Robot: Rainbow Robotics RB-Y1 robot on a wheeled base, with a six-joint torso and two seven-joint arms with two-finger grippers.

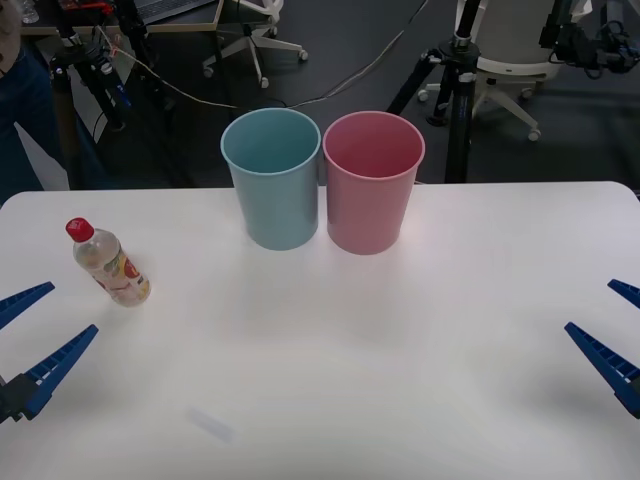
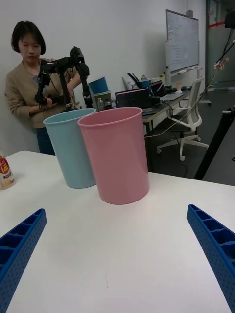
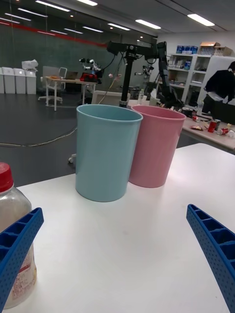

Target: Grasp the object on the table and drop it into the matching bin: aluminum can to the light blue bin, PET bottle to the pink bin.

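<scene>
The PET bottle, clear with a red cap and a white, yellow and red label, stands upright on the white table at the left. My left gripper is open just in front of it, near the table's left edge; in the left wrist view the bottle shows beside one finger. The light blue bin and the pink bin stand side by side at the table's far middle. At the right edge, my right gripper is open, holding nothing, and looks towards the pink bin.
Behind the table's far edge stand a black tripod and office chairs on a dark floor. The wide table area between both grippers and the bins is bare.
</scene>
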